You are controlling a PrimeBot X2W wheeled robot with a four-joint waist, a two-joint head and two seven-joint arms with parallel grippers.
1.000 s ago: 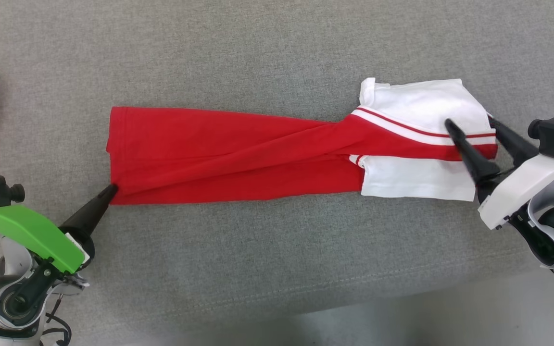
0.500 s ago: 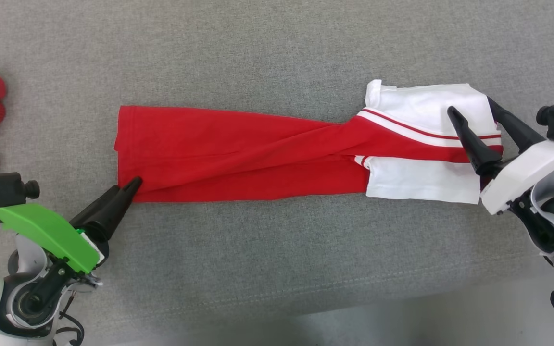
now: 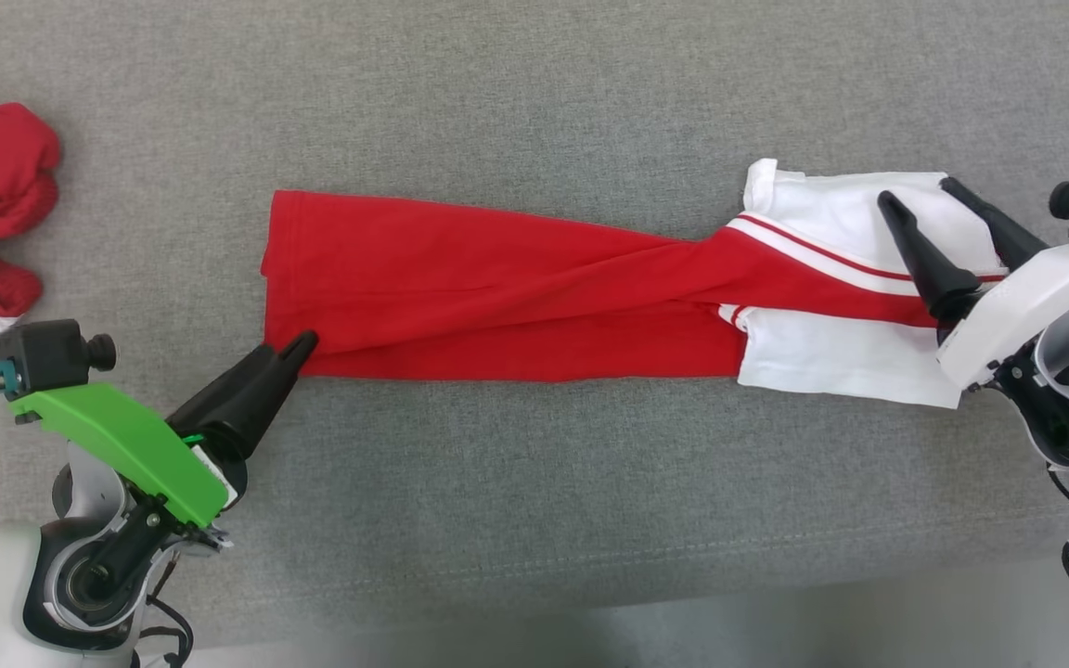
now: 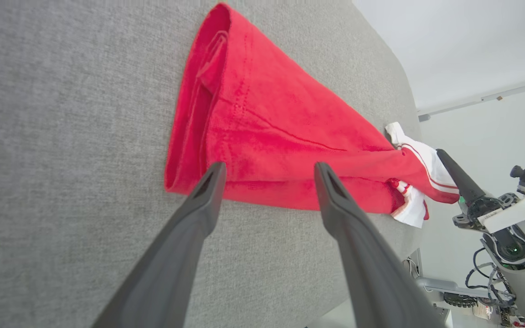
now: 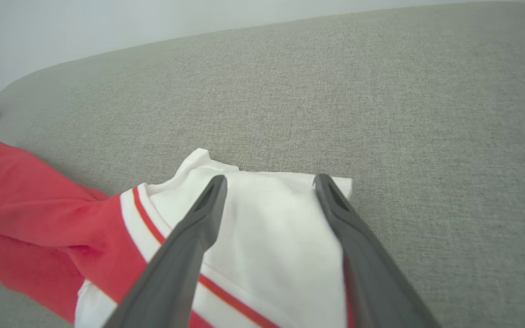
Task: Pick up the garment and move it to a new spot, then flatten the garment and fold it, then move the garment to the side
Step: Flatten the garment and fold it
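The garment [image 3: 497, 297] lies as a long strip across the middle, left end effector [image 3: 289, 351] wide at its near-left corner, right end effector [image 3: 917, 190] wide over its white right end; both should lift clear without dragging layers.

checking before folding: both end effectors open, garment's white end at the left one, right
No: in the head view the garment has its white end at the right end effector; the left end effector is at the red end. Both open.
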